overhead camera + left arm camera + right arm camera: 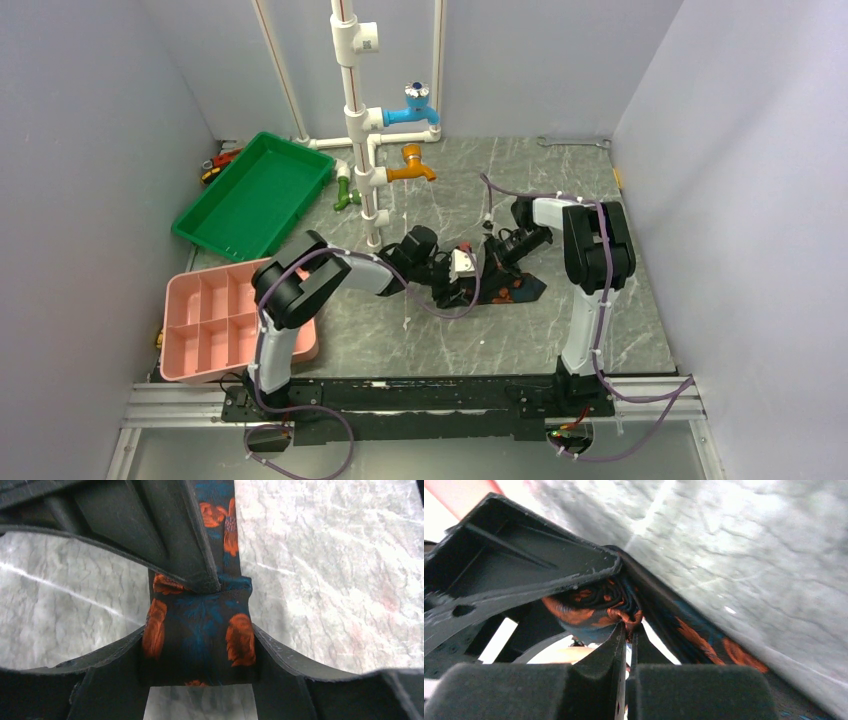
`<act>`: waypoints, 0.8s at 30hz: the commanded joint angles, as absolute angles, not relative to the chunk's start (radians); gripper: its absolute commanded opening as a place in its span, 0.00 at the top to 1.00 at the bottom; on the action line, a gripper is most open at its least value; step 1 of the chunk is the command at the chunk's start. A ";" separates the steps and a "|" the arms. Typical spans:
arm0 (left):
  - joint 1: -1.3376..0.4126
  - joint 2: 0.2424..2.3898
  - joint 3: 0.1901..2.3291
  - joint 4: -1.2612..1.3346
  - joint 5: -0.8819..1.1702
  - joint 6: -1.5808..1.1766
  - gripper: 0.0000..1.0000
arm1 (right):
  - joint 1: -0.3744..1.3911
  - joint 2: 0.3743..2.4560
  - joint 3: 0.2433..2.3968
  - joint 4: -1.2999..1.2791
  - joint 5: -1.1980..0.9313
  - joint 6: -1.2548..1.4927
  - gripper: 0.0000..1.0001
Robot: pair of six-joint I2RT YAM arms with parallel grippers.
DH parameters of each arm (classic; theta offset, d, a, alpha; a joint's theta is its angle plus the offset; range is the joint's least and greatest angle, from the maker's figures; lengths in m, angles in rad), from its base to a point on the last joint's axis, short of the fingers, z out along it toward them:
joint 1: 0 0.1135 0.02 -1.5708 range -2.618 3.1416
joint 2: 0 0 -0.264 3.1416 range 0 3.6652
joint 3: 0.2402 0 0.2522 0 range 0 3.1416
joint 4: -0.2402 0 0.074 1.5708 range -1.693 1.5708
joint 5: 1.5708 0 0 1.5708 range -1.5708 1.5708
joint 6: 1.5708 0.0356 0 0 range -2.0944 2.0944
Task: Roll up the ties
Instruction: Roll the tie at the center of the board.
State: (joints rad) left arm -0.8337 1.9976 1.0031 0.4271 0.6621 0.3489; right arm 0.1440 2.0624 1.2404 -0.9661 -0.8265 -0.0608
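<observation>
The tie (517,290), black with orange-red flowers, lies mid-table, partly rolled. In the left wrist view the roll (197,640) fills the gap of my left gripper (198,652), touching both fingers, while the flat tail (222,515) runs away over the marble. My right gripper (628,630) is shut, its tips pinching a fold of fabric at the roll's (589,605) end; the tail (704,640) trails to the right. From above, the left gripper (455,275) and right gripper (490,262) meet at the roll.
A green tray (255,195) stands back left and a pink compartment box (215,320) front left. White pipes with a blue tap (412,105), an orange tap (412,165) and a green tap (345,190) rise behind. A wrench (575,143) lies at the back.
</observation>
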 commanded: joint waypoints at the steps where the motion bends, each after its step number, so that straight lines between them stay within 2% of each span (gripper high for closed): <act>1: -0.844 2.052 1.068 0.525 0.770 0.309 0.33 | 0.147 2.122 1.250 -0.894 -0.478 -0.128 1.00; 14: -0.883 2.144 1.107 0.683 0.782 0.117 0.35 | 0.177 2.104 1.247 -0.844 -0.392 -0.119 1.00; 16: -0.894 2.152 1.112 0.680 0.759 0.090 0.39 | 0.185 2.104 1.251 -0.841 -0.390 -0.123 1.00; 21: -0.914 2.115 1.080 0.500 0.601 0.188 0.61 | 0.187 2.097 1.283 -0.859 -0.489 -0.149 1.00; 22: -0.912 2.099 1.066 0.457 0.565 0.210 0.63 | 0.183 2.086 1.295 -0.876 -0.506 -0.164 0.96; 24: -0.910 2.063 1.029 0.359 0.460 0.254 0.68 | 0.157 2.045 1.312 -0.912 -0.532 -0.204 0.79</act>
State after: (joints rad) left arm -0.8764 2.1086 1.0809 0.5777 0.6559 0.1764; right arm 0.1699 2.0659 1.2827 -1.0203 -0.6437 -0.0925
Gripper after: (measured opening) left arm 0.517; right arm 0.074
